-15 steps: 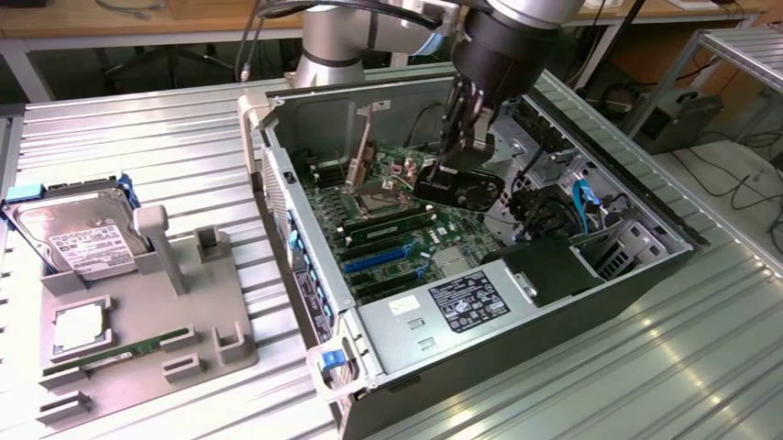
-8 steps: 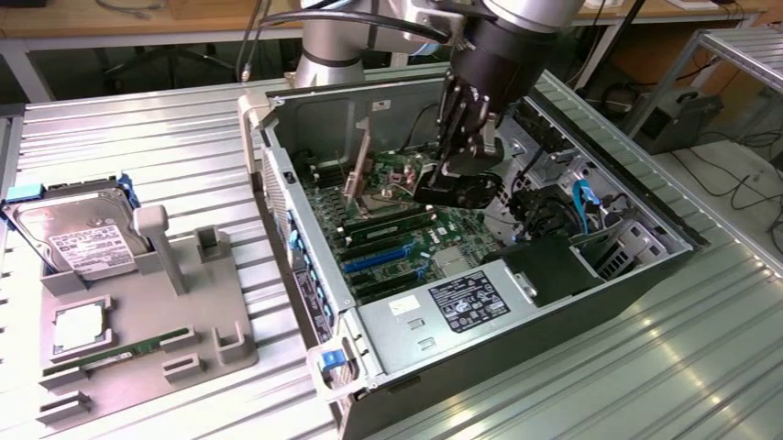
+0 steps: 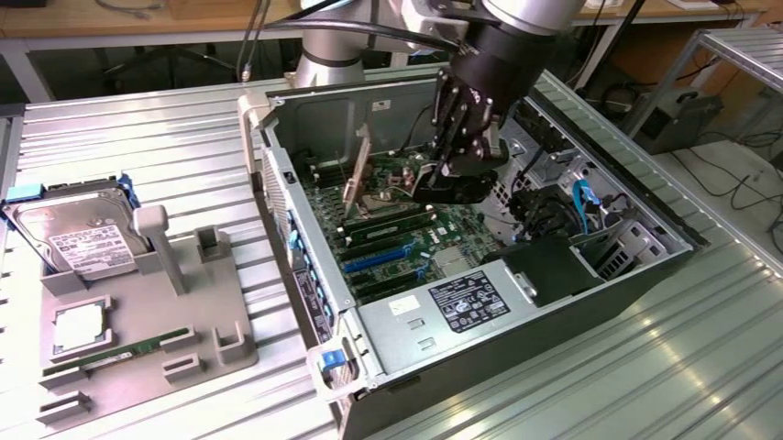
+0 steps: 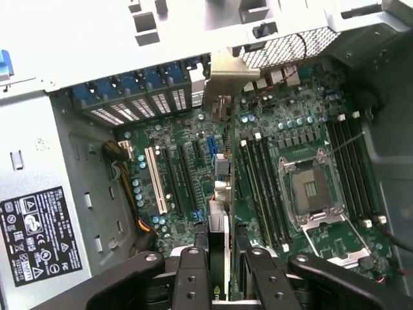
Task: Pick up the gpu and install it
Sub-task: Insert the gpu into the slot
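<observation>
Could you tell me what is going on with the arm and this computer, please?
The robot arm's gripper is shut on the gpu, holding it edge-on inside the open computer case, over the motherboard. The card does not look seated yet. A hard drive and a RAM stick sit in the grey holder at the exterior view's left.

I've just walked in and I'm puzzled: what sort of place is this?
Probably a robotics lab or test workshop: a robot arm holds the gpu inside an open computer case, spare computer parts sit in a grey fixture, and benches line the back.
</observation>
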`<state>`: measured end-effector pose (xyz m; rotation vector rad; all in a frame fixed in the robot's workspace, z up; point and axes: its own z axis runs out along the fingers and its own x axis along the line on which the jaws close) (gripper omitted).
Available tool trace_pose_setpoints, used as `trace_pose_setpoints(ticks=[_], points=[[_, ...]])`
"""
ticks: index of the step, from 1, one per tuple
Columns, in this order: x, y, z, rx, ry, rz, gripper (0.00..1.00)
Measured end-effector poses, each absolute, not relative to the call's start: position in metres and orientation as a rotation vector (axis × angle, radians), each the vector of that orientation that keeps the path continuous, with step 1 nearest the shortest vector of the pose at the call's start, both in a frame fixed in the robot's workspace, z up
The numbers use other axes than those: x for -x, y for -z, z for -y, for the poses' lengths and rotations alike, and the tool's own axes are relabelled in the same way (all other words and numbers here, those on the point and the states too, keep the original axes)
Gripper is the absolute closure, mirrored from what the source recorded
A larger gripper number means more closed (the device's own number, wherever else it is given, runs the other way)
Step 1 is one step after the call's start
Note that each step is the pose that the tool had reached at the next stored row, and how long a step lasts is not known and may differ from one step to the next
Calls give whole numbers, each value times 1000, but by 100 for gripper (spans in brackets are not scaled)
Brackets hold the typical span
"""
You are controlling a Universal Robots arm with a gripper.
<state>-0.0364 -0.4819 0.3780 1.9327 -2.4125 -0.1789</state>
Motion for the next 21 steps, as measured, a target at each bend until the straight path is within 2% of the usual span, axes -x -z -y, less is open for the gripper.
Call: trace_pose_setpoints(ticks=[4,7,21], points=[[36,-378,482,-1993,198,2375,74],[37,-376,482,-2053,162,2364,74],[42,-355,481,-2153,154,2276,74]])
